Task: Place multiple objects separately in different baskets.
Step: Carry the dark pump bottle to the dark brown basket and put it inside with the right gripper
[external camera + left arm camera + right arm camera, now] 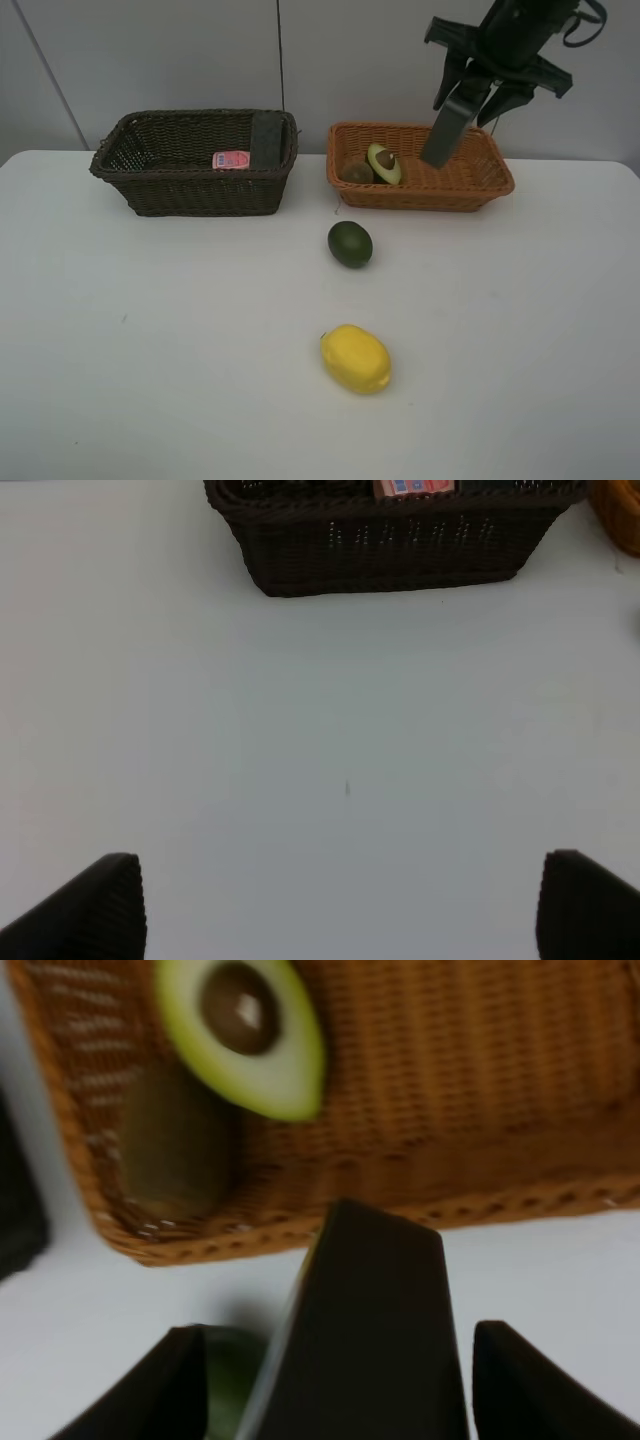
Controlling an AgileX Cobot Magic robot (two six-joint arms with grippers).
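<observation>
We are inspecting a white table (150, 350), matte with a few faint specks, which is standing against a pale grey wall (150, 60) with a dark vertical seam. The dark basket (195, 190) is sitting at rear left, holding a pink box (231, 159) and a slab (268, 140). The tan basket (420, 192) is sitting just beside it, holding a kiwi (357, 172) and an avocado (384, 163). A lime (350, 244) and a lemon (356, 359) are lying on the table in front. The right gripper (480, 98) is clenching a tilted grey box (442, 135) over the tan basket. The left gripper (340, 865) is hanging released above the table, short of the dark basket.
</observation>
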